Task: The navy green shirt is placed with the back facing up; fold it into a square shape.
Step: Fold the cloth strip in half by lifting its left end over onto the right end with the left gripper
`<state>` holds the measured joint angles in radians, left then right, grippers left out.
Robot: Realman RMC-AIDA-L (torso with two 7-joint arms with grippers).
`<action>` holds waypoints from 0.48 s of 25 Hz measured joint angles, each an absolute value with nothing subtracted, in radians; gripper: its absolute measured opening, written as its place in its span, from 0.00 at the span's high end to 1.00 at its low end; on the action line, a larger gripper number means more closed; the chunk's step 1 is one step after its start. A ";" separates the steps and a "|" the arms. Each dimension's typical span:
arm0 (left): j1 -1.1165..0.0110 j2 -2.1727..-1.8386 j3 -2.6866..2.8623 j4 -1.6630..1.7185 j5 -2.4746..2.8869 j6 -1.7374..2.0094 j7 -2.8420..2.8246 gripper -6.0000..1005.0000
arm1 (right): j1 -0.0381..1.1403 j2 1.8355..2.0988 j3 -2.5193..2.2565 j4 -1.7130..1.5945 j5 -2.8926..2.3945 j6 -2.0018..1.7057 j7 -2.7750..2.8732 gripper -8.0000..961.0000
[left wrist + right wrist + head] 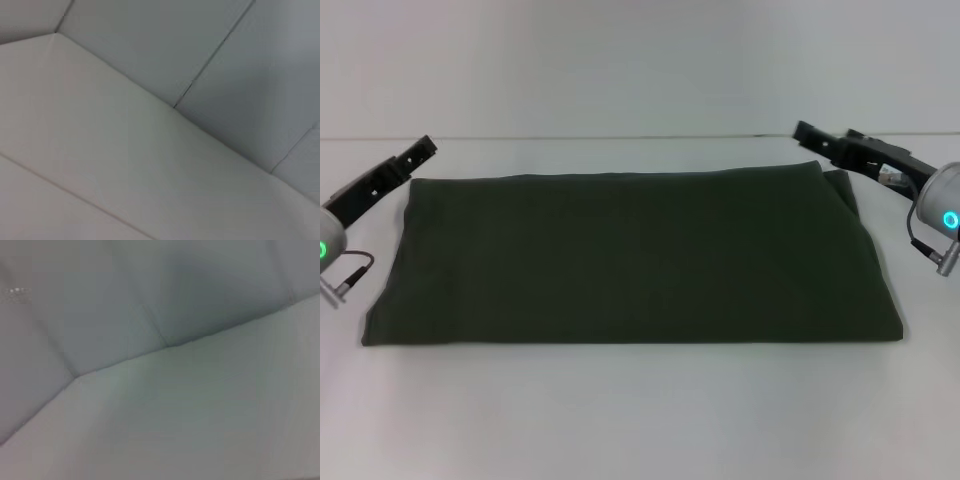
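Observation:
The navy green shirt (635, 258) lies flat on the white table (640, 410) in the head view, folded into a wide rectangle with its plain side up and no lettering showing. My left gripper (420, 150) is at the far left, just beyond the shirt's far left corner and off the cloth. My right gripper (807, 132) is at the far right, just beyond the shirt's far right corner and off the cloth. Neither holds anything. Both wrist views show only the table top and the wall panels.
A pale wall (640, 60) runs along the table's far edge. Bare white table surrounds the shirt in front and at both sides.

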<state>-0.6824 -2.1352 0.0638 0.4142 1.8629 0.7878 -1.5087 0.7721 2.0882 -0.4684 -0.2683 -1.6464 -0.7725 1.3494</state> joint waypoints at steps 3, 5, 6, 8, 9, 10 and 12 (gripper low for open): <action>-0.636 -2.117 0.116 0.453 1.890 0.934 -1.611 0.05 | 0.730 2.086 -0.599 -0.331 -1.648 -0.917 1.335 0.02; -0.604 -2.111 0.154 0.496 1.923 1.025 -1.710 0.05 | 0.697 2.086 -0.724 -0.391 -1.648 -1.010 1.328 0.02; -0.587 -2.110 0.168 0.524 1.950 1.067 -1.761 0.05 | 0.682 2.086 -0.790 -0.423 -1.649 -1.056 1.319 0.02; -0.562 -2.109 0.181 0.571 2.005 1.137 -1.844 0.05 | 0.654 2.086 -0.902 -0.472 -1.649 -1.134 1.286 0.02; -0.549 -2.106 0.184 0.598 2.044 1.179 -1.902 0.05 | 0.644 2.086 -0.944 -0.485 -1.649 -1.166 1.264 0.02; -0.543 -2.103 0.184 0.617 2.075 1.210 -1.944 0.05 | 0.634 2.086 -0.982 -0.496 -1.649 -1.194 1.239 0.02; -0.533 -2.093 0.179 0.644 2.140 1.278 -2.031 0.06 | 0.622 2.089 -1.028 -0.500 -1.649 -1.224 1.187 0.02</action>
